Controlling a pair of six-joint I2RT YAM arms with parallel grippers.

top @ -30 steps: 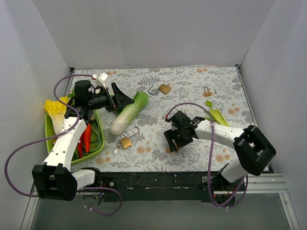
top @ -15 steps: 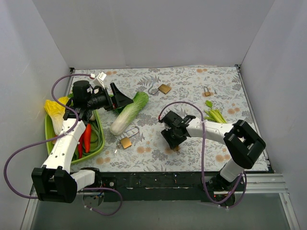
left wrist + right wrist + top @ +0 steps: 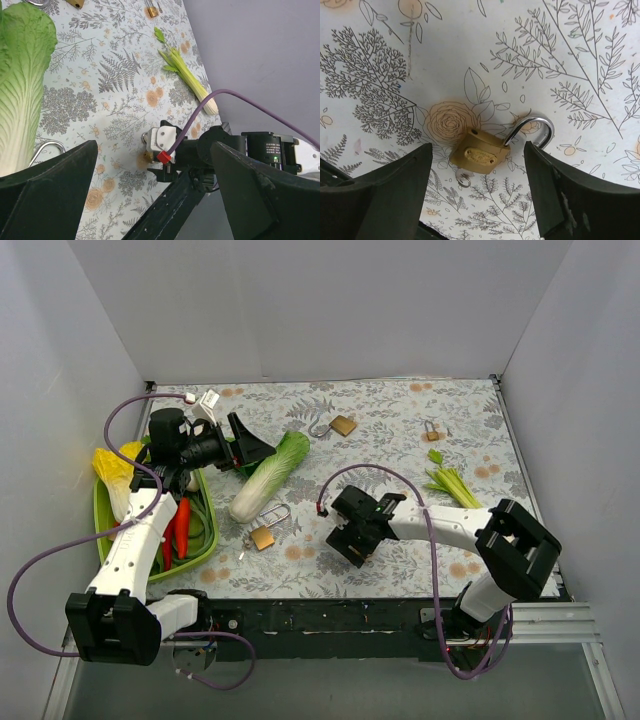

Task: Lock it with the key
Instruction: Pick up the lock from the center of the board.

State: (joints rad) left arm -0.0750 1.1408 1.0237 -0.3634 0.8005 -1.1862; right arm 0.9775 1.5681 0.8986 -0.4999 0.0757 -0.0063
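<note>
Left claw (image 3: 154, 147) gapes wide, right claw (image 3: 476, 152) apart over the open-shackled brass padlock (image 3: 481, 156)

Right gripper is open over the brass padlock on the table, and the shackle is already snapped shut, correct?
Not quite. The shackle is open: it is swung out of the brass padlock with one end free, as the right wrist view shows. The right gripper is indeed open over it.

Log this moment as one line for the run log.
right jaws open over padlock | left jaws open, empty | shackle open, not locked
</note>
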